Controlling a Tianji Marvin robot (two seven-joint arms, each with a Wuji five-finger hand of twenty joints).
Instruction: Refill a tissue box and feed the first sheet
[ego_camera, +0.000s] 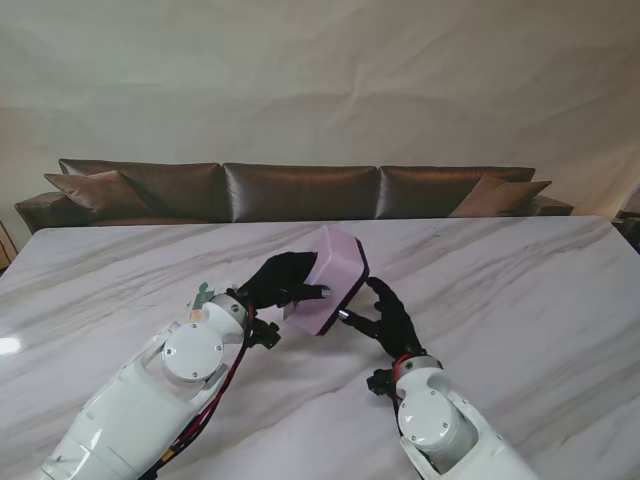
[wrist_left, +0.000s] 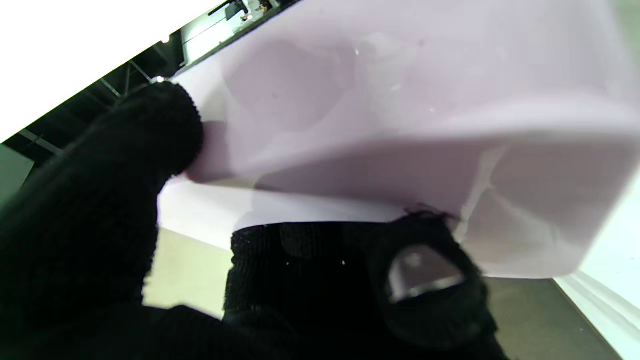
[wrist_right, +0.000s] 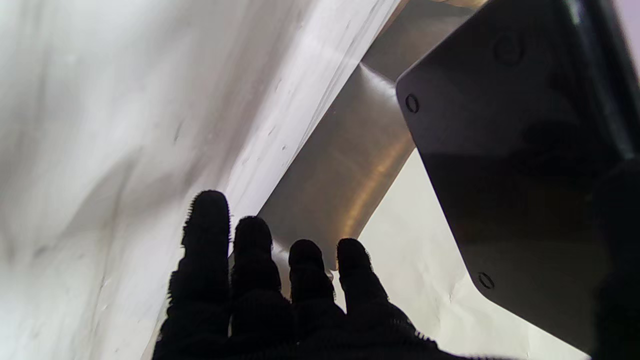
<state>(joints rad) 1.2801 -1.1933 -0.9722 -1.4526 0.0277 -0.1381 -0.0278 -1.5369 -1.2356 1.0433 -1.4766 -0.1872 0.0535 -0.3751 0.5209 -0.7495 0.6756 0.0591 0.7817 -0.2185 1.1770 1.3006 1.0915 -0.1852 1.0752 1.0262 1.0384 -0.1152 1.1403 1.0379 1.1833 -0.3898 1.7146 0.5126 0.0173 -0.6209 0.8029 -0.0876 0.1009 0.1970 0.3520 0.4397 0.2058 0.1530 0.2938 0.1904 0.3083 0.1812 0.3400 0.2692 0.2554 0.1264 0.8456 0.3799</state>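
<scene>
Tissue box tilted up off the desk, mid-handling.
Left hand (ego_camera: 285, 280) is gripping the lilac tissue box (ego_camera: 333, 278) above the desk (ego_camera: 520, 290); right hand (ego_camera: 388, 318) is spreading open beside its dark underside. Box looks rigid, light, smooth, probably slippery: grip the side walls.

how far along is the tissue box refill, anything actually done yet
Nothing looks finished. In hand: the left hand grips the lilac tissue box, tilted up off the marble table, while the right hand, fingers spread, touches its dark underside. A tissue pack is partly visible on the table behind the left wrist, so loading and feeding the first sheet remain.
</scene>
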